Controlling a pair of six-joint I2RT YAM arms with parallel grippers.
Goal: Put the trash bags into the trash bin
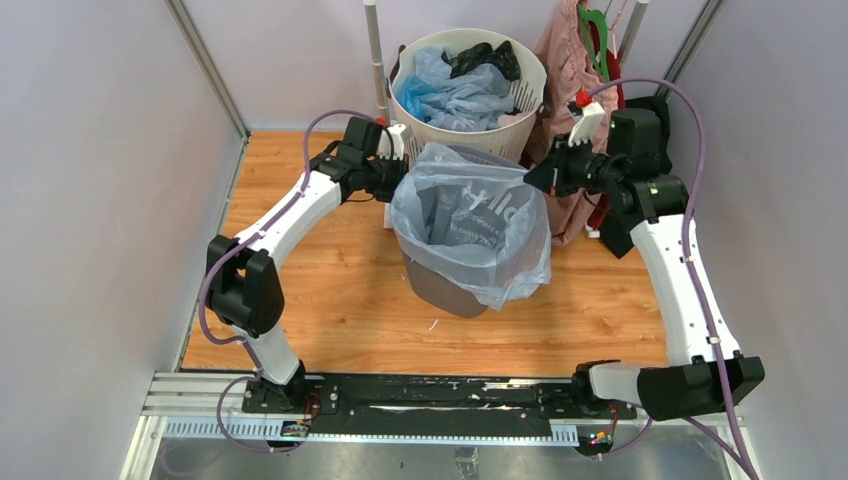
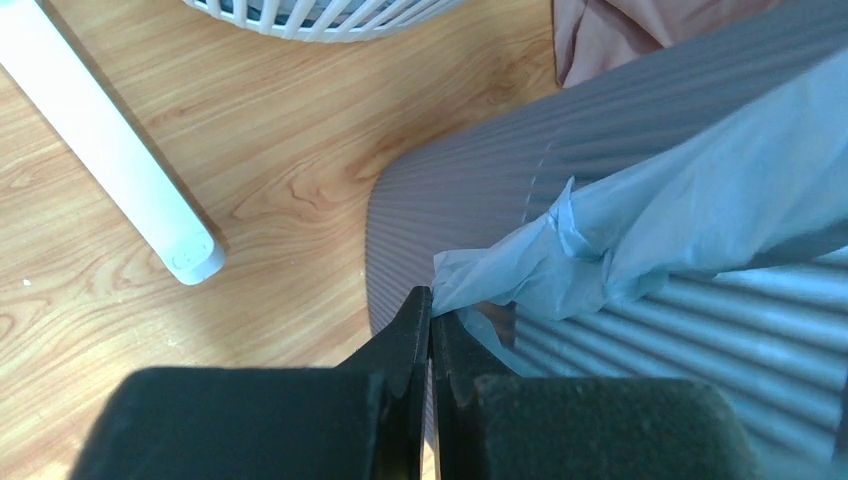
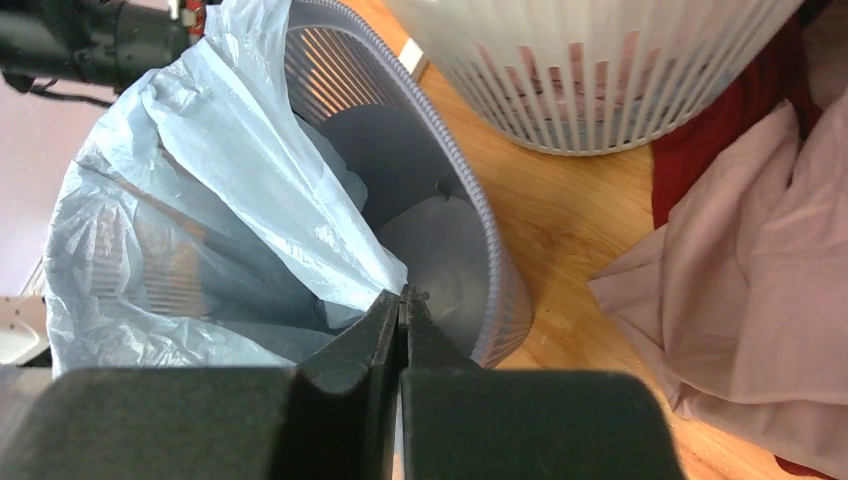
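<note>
Pinching the rim of the pale blue see-through plastic trash bag [image 1: 470, 215] at ten and two o'clock, our left gripper [image 2: 431, 310] and right gripper [image 3: 402, 305] sit closed; it drapes the dark grey ribbed trash bin [image 1: 440, 290]. We should pull evenly.

both arms reach forward, elbows out; left gripper [image 2: 431, 300] and right gripper [image 3: 402, 298] pinched shut, facing inward

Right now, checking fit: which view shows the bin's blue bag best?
Top external: most of the blue bag spreads over the trash bin. Left wrist shows only a bunched corner; right wrist, one side.
</note>
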